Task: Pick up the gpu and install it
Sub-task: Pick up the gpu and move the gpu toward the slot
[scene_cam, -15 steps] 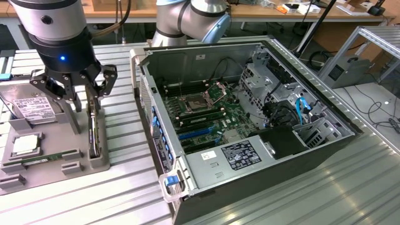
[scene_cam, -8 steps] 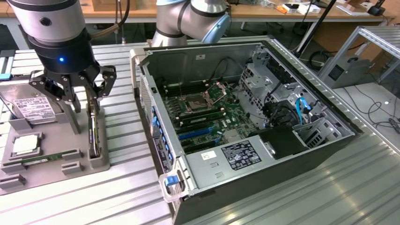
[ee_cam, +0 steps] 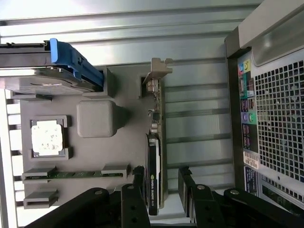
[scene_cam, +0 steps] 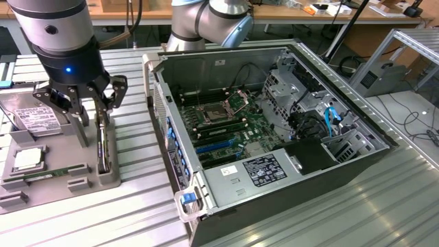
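we see the gpu [ee_cam: 153,161] with a black body, a thin green board edge and a silvery bracket. the gripper [ee_cam: 161,175] is matte black. the arm [scene_cam: 58,31] is silver-grey over black, with a small blue light. the tray [scene_cam: 65,188] is plain grey. the hard drive [scene_cam: 31,117] is silver with a white label. the table [scene_cam: 137,216] shows pale metallic ribbed stripes. the computer case [scene_cam: 357,159] is black, its rear panel [ee_cam: 280,118] a grey grid of small holes, its motherboard [scene_cam: 233,128] green, with a blue cable [scene_cam: 331,121].
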Tool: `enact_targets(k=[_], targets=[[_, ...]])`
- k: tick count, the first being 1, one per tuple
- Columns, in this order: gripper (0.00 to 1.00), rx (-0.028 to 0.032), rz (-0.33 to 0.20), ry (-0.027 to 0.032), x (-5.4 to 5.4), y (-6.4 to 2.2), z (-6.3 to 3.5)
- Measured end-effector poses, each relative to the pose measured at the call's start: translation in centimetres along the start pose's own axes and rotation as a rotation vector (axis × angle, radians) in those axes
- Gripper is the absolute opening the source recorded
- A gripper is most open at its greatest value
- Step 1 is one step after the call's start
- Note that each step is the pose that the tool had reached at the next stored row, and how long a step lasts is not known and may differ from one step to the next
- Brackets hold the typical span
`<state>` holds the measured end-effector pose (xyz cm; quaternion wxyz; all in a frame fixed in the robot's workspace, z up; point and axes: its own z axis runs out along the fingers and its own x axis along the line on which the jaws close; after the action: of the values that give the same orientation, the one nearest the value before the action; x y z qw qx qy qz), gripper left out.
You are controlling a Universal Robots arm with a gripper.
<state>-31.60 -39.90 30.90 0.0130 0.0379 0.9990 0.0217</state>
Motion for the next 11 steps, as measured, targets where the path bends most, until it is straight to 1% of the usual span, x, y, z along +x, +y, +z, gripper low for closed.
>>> enact_targets(k=[11], targets=[[0.42, 0.0, 0.0, -0.0001, 0.13, -0.06, 0.97]])
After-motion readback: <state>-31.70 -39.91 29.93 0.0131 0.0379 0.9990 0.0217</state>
